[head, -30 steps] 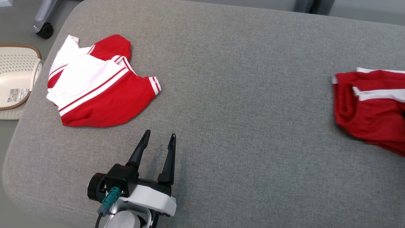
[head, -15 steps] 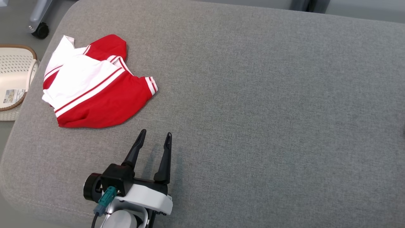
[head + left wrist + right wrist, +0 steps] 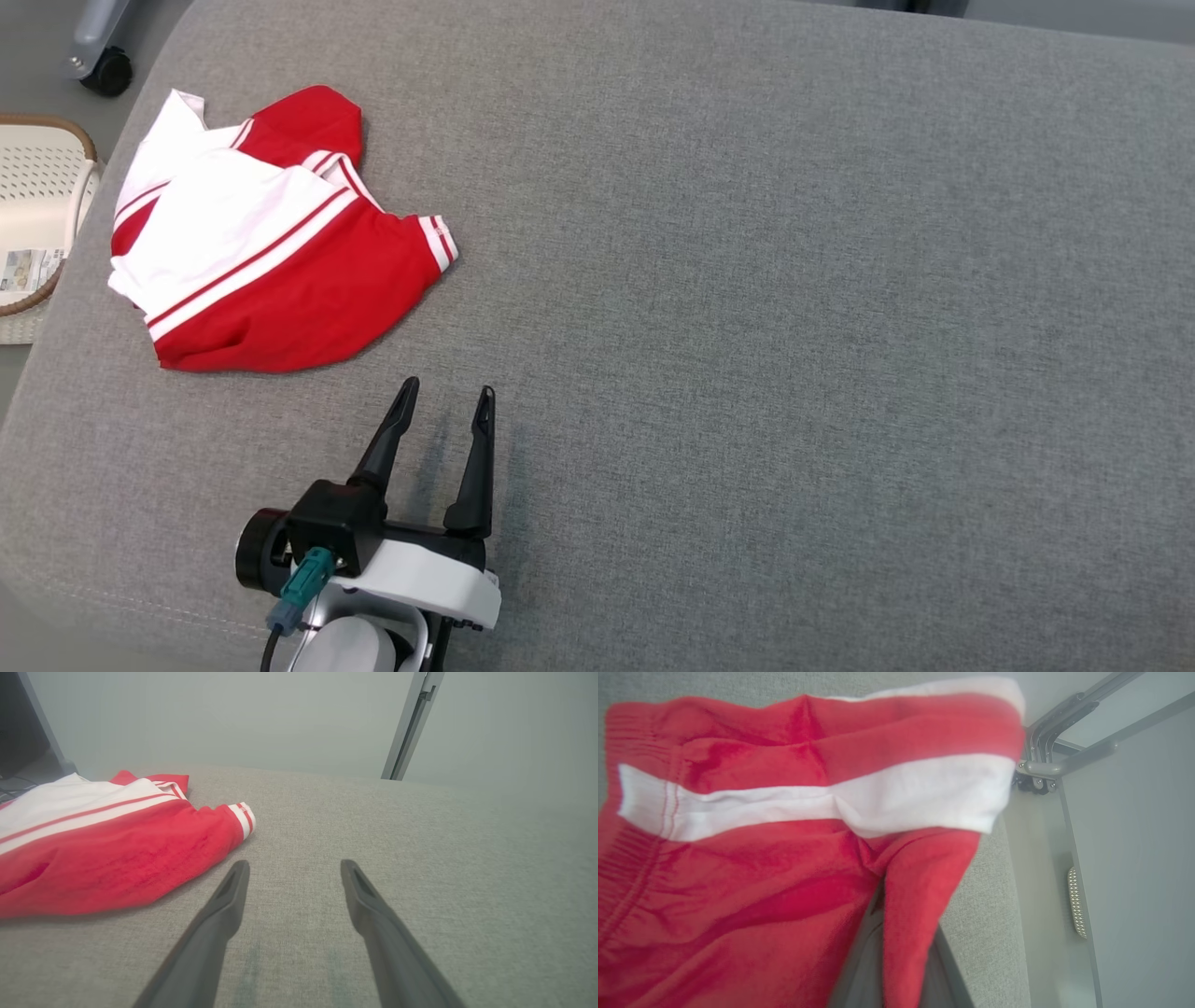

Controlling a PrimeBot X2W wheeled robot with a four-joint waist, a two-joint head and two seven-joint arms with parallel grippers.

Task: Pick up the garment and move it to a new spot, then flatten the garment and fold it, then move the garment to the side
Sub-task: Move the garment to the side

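Head view: the camera has shifted a little. The left gripper [image 3: 447, 387] keeps its jaws wide over the grey cushion [image 3: 794, 327], with the shirt [image 3: 271, 261] ahead-left of them.

Left wrist view: the same.

Right wrist view: the right gripper [image 3: 885, 914] has its jaws pinched on the red shorts [image 3: 784, 868], which were at the head view's right edge a second ago.

Red garment [image 3: 738, 896] (broad white band) hangs crumpled in folds.
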